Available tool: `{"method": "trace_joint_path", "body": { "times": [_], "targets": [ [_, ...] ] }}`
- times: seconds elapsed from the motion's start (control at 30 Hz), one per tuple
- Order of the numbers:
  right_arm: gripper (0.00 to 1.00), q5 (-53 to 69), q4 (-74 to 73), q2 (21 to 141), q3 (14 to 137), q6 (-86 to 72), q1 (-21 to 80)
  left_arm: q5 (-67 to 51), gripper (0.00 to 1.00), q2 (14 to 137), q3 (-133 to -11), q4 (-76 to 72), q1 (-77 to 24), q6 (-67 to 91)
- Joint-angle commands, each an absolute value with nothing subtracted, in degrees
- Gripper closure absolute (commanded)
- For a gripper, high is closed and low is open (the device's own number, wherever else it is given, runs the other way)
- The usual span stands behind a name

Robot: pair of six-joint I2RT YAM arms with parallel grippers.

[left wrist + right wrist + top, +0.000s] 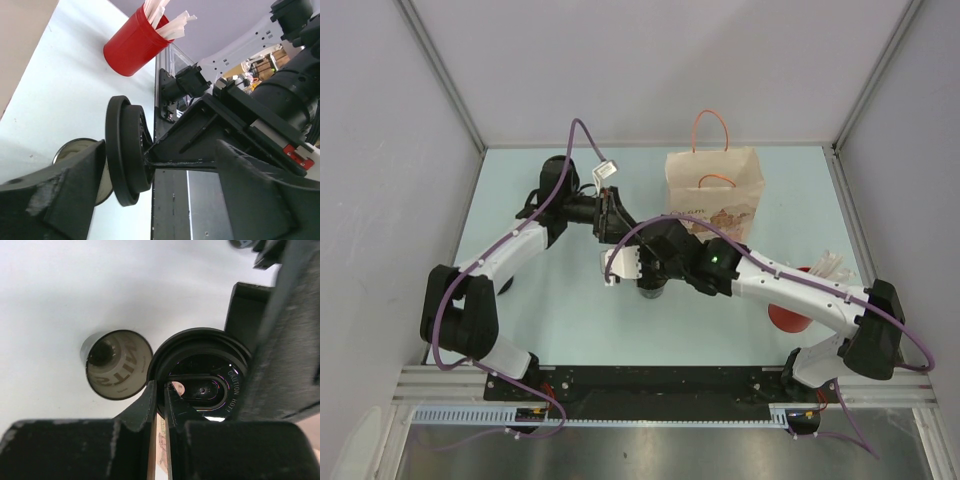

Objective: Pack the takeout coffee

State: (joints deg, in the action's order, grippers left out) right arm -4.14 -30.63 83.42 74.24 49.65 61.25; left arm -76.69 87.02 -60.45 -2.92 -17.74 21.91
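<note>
over the middle of the table both arms are bunched up nose to nose, so it's kinda hard to read from above. the wrist cams help though. the right gripper has its two thin fingers pinched together on the rim of the black lid, the one with "caution hot" moulded into it, and it's holding it up off the table, turned on edge. the left gripper is spread wide, one finger on each side of that lid. the far finger is clearly off it. the near one looks very close, and i can't tell if it touches.

the coffee cup stands upright on the table just beside and below the lid, top open, nothing on it. from above it's mostly hidden under the grippers.

the brown paper bag with orange handles stands at the back, just behind the grippers. a red cup full of white straws sits off on the right side, near the right arm.
</note>
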Motion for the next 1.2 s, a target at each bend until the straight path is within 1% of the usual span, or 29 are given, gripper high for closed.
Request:
{"method": "trace_joint_path", "body": {
  "times": [0.0, 0.17, 0.27, 0.3, 0.37, 0.4, 0.47, 0.57, 0.63, 0.7, 0.83, 0.97, 1.17],
  "targets": [
    [1.00, -2.82, -34.53, 80.42, 74.27, 49.84, 62.14, -76.64, 0.01, 85.43, -62.31, -1.33, -15.74, 19.52],
    [1.00, 2.54, -37.26, 77.96, 74.27, 48.26, 61.79, -74.97, 0.01, 84.99, -64.85, 2.37, -11.79, 16.53],
    [1.00, 7.29, -38.58, 76.82, 74.27, 47.20, 60.47, -72.08, 0.00, 84.99, -69.14, 9.38, -9.85, 11.36],
    [1.00, 8.25, -39.11, 76.64, 74.27, 47.02, 60.03, -69.29, 0.01, 84.99, -70.82, 16.45, -9.58, 5.86],
    [1.00, 11.76, -39.37, 76.38, 74.27, 46.32, 58.10, -65.85, 0.01, 85.25, -76.08, 23.08, -9.40, 0.20],
    [1.00, 13.17, -39.11, 76.38, 74.27, 46.06, 57.23, -63.65, 0.00, 85.17, -77.59, 26.33, -9.40, -5.91],
    [1.00, 16.95, -39.72, 77.34, 74.62, 45.70, 54.51, -57.07, 0.00, 83.77, -80.06, 30.58, -9.23, -9.39],
    [1.00, 22.40, -40.86, 79.62, 76.55, 44.39, 50.21, -49.76, 0.00, 79.39, -78.24, 27.09, -8.53, -11.78],
    [1.00, 25.99, -41.13, 80.50, 77.87, 43.42, 48.70, -44.77, 0.01, 76.57, -75.95, 21.22, -8.44, -11.25],
    [1.00, 27.07, -41.92, 82.08, 78.74, 42.98, 47.73, -42.38, 0.01, 72.97, -72.96, 17.77, -8.44, -11.25],
    [1.00, 30.40, -46.05, 86.74, 84.62, 41.58, 47.02, -38.06, 0.01, 68.74, -68.74, 12.84, -8.44, -11.95],
    [1.00, 31.20, -50.27, 91.57, 89.47, 39.03, 47.11, -35.60, 0.01, 64.25, -59.88, 6.07, -8.17, -11.69],
    [1.00, 27.51, -48.43, 92.90, 87.45, 36.66, 48.87, -33.31, 0.01, 61.27, -57.84, 7.91, -6.68, -11.86]
  ]
}}
